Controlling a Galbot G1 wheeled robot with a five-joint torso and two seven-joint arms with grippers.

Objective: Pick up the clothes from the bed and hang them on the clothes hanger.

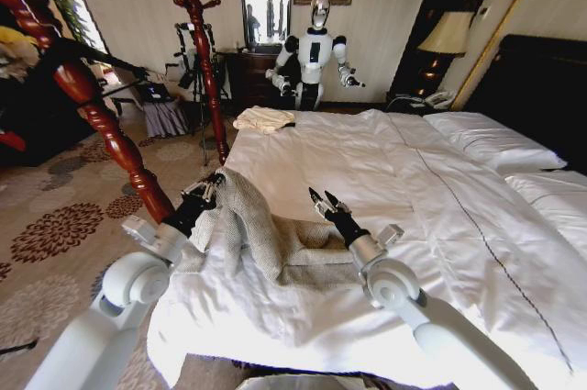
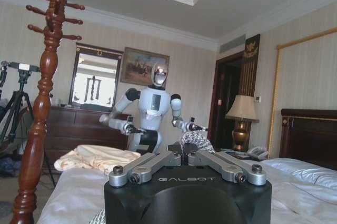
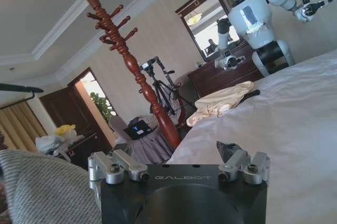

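Gripping: the left gripper (image 1: 209,190) is clamped on a raised fold of the clothes (image 1: 248,225), holding that part of the grey-beige knit jacket up off the bed (image 1: 385,179).
Left wrist view: the left gripper's fingers (image 2: 181,155) meet on a bunch of flecked knit (image 2: 196,140) pinched between them.
Jacket: most of it hangs from the lifted fold and trails flat onto the white duvet, near the foot-side edge of the bed, between the two arms.
Right gripper (image 1: 324,201): poised just beside the jacket, above the duvet, its two dark fingers spread apart and holding nothing.
Right wrist view: the knit (image 3: 42,187) fills the near corner beside the gripper body.
Surroundings: a reddish-brown wooden pole (image 1: 96,105) with pegs stands close by the left arm; a cream folded cloth (image 1: 263,118) lies at the far corner of the bed; a second white robot (image 1: 314,55) stands by the far wall.
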